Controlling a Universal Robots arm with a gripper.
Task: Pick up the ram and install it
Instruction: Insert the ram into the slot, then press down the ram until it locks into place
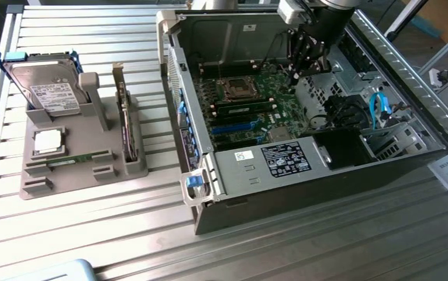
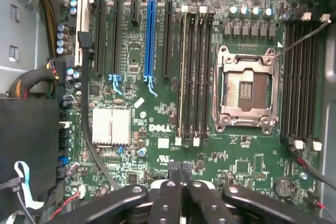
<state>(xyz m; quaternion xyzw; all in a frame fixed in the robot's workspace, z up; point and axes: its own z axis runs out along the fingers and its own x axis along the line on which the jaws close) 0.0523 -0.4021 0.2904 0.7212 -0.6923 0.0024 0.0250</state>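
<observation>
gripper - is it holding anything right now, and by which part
Nothing is held. The gripper is shut and empty above the motherboard, while a ram stick stands on its edge in the grey tray.

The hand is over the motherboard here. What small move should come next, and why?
Probably lift the hand out of the open grey computer case, toward the grey parts holder: its fingers look shut on nothing above the green motherboard, while the thin green ram stick stands in that holder.
</observation>
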